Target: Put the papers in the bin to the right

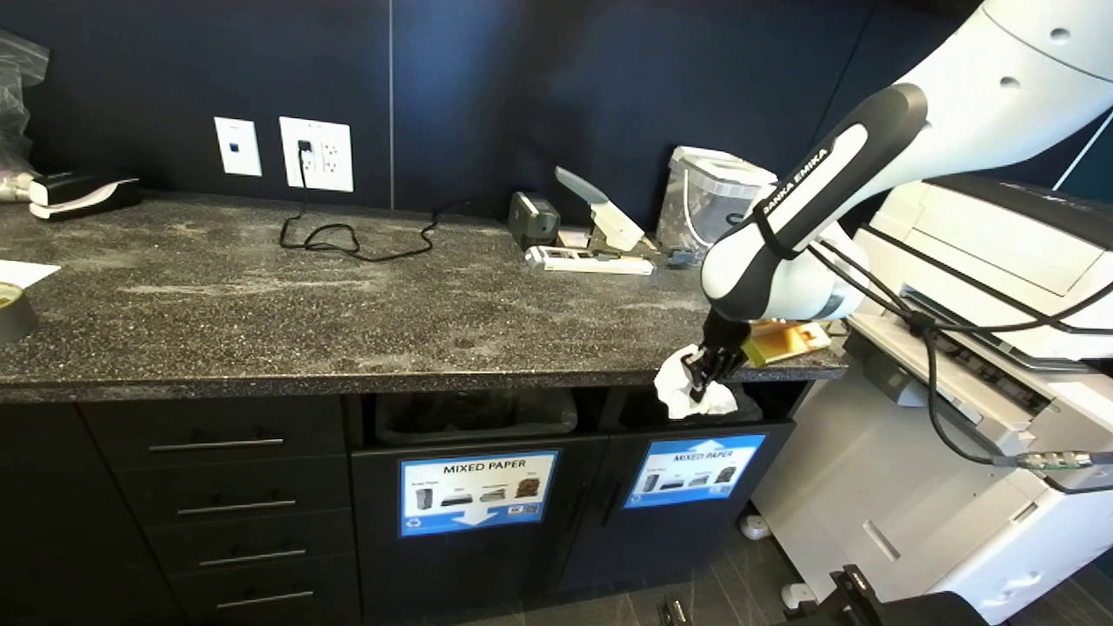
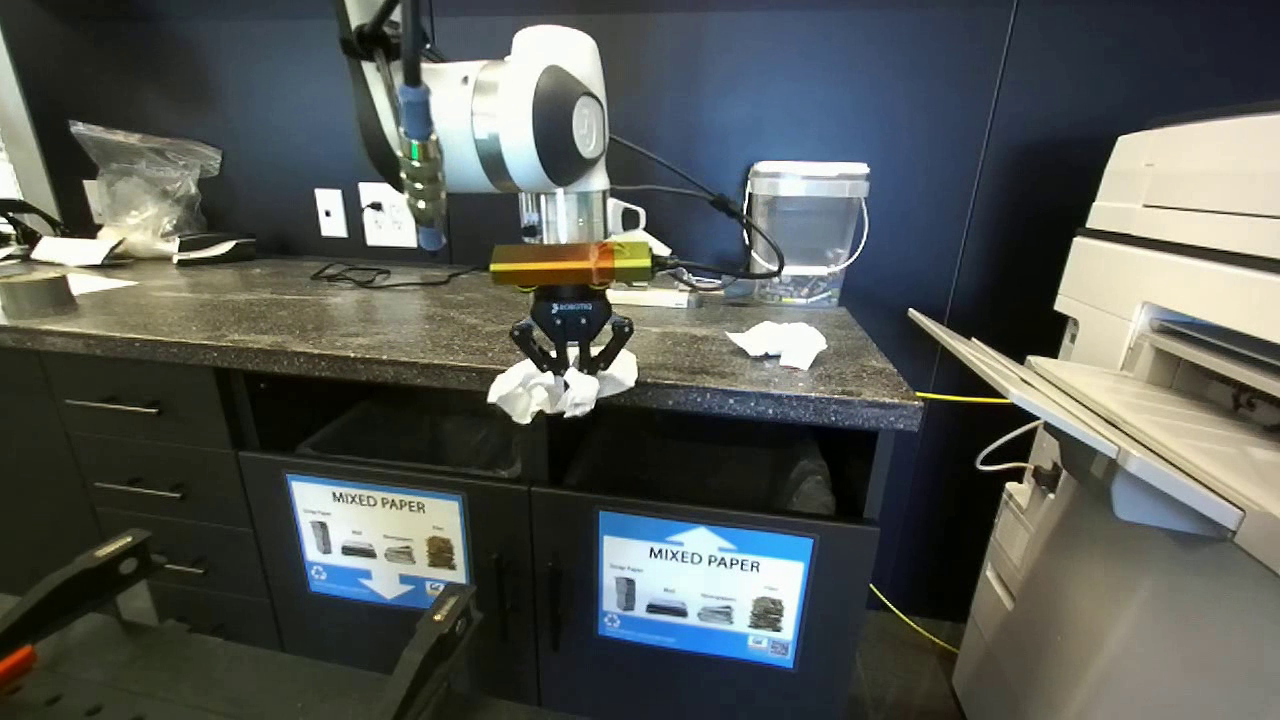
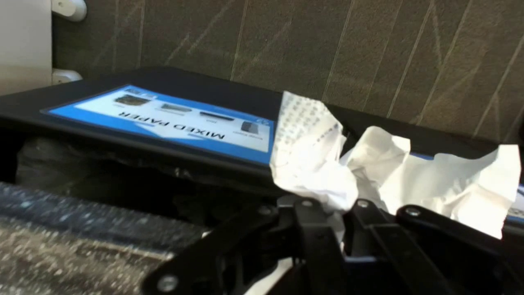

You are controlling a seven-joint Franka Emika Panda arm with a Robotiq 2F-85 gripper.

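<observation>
My gripper (image 2: pixel 572 372) is shut on a crumpled white paper (image 2: pixel 528 390), which bulges out on both sides of the fingertips. In an exterior view it hangs just off the counter's front edge, near the divider between two compartments. The wrist view shows the same paper (image 3: pixel 309 149) spreading past the fingers (image 3: pixel 310 211). Another crumpled paper (image 2: pixel 783 340) lies on the counter's right end. The bin (image 2: pixel 850 580) to the right is the dark compartment with a blue-and-white label (image 2: pixel 705 640). Its slot sits under the counter, lower than the gripper and rightward in that view.
A twin compartment with its own label (image 2: pixel 378 540) adjoins on the left. The counter's stone edge (image 1: pixel 435 382) overhangs both slots. A large printer (image 1: pixel 904 469) stands at the right. On the counter are a clear bucket (image 2: pixel 808 230), a long stapler (image 1: pixel 600 213) and a black cable (image 1: pixel 348 248).
</observation>
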